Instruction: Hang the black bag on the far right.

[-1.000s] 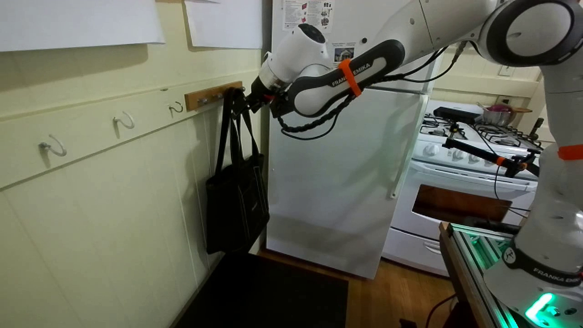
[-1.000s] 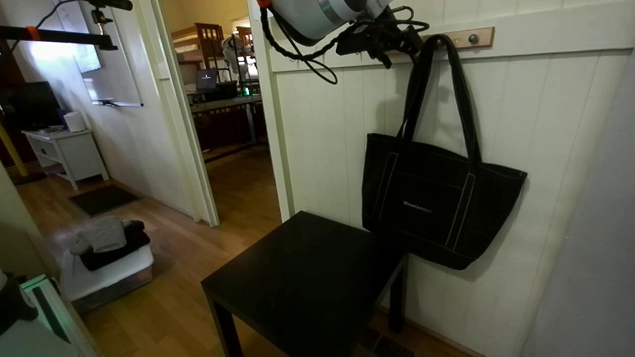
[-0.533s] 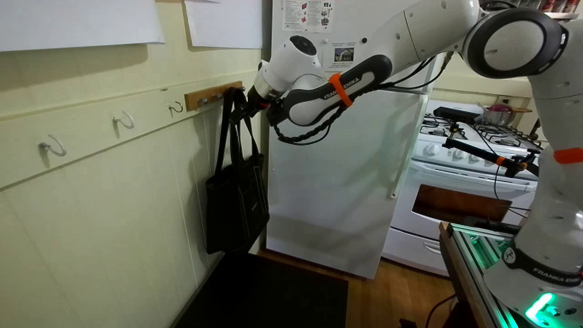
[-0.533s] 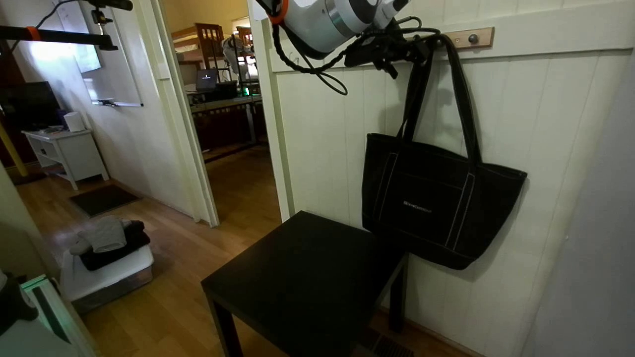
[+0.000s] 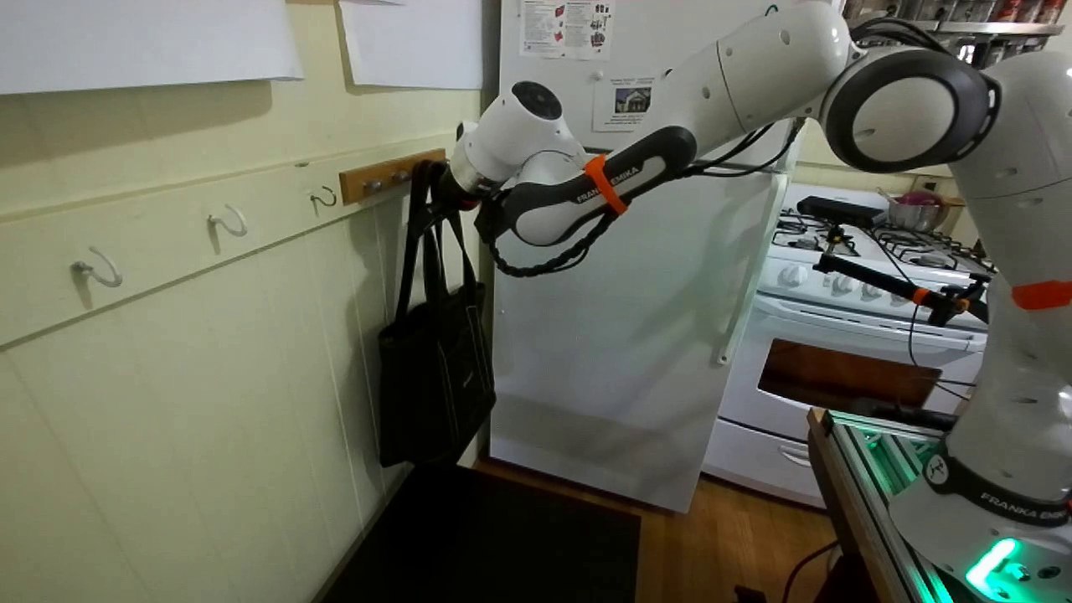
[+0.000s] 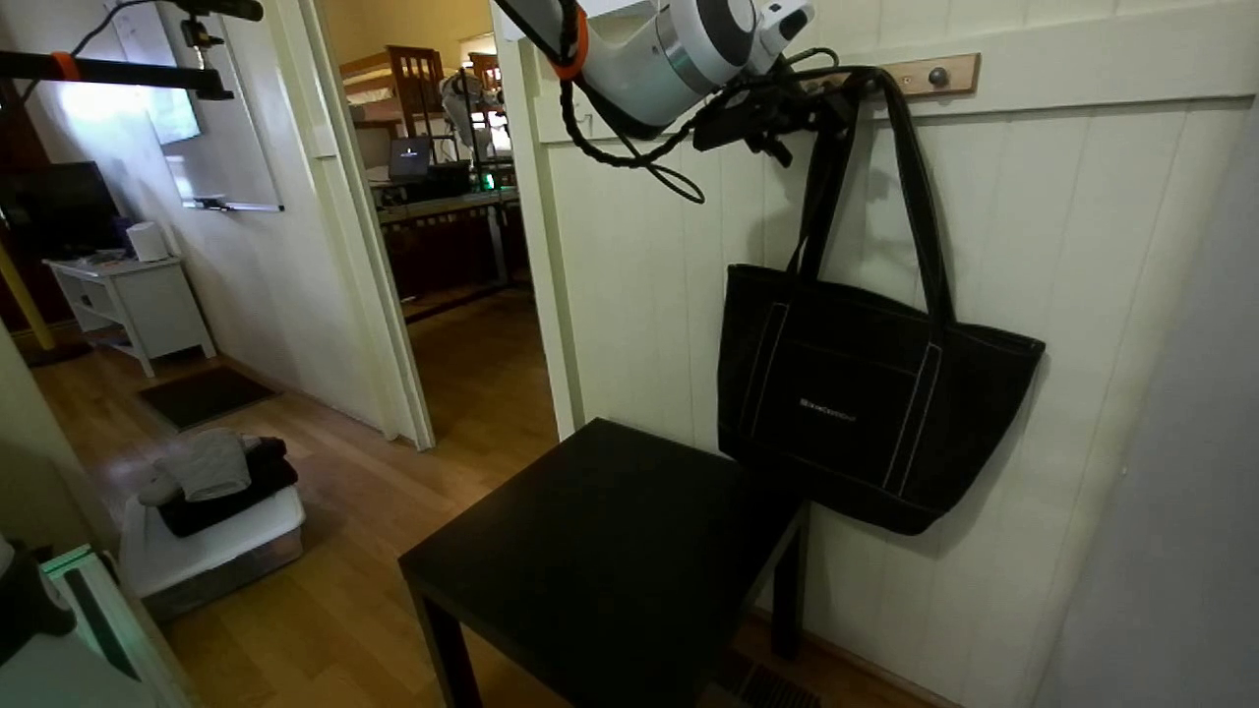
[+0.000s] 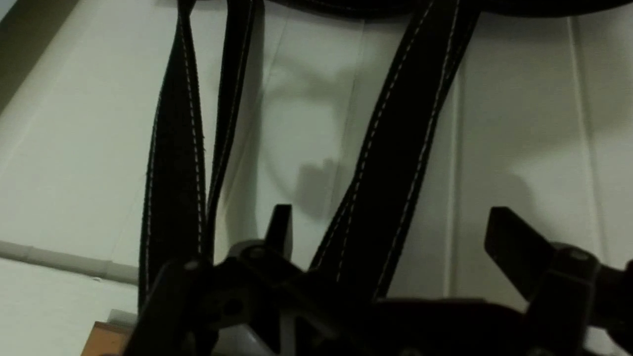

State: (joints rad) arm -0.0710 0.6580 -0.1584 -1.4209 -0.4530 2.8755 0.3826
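Black bag (image 6: 875, 403) hanging below the gripper (image 7: 389, 220).
Right strap (image 6: 826, 197), roughly upright, appears between the parted fingers (image 7: 514, 247).

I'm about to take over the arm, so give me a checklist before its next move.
1. Gripper open: ok, fingers apart.
2. A handle strap seen between the fingers in the wrist view: ok; depth cannot tell.
3. The other straps between them too: not ok, they pass outside.
4. No strap over the right-end knob of the wooden rack: ok.
5. Black bag not touching the black table: cannot tell, dark against dark.
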